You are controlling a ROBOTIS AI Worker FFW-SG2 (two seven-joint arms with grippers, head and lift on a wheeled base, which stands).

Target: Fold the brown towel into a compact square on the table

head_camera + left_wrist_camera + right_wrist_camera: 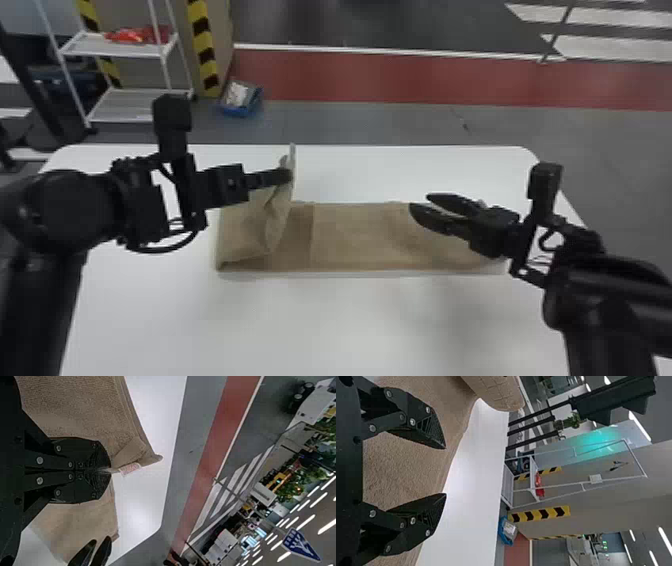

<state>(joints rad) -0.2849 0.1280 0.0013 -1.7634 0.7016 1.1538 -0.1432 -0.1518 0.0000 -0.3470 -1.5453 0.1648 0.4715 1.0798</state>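
We are seeing the brown towel [362,235] lying as a long strip on the white table [325,315], its long axis running left to right across our front. At its left end a flap [255,225] is standing partly raised. Our left gripper [286,175] is pinching it high on the far side, fingers closed on the cloth; in the left wrist view a small tag [130,468] is hanging just beyond the tips.

Our right gripper [419,202] is moving above the strip's right part, fingers well apart, no cloth between them.

Relation that matters: the flat length is lying to the right of the left jaws, and we are judging the coming move a release at the left end, letting go of the flap where it is. The left arm, having the cloth, is best placed for it. We are reckoning the fold under way, the compact square unfinished. The near corner is hanging lower, so the flap could be landing skewed.
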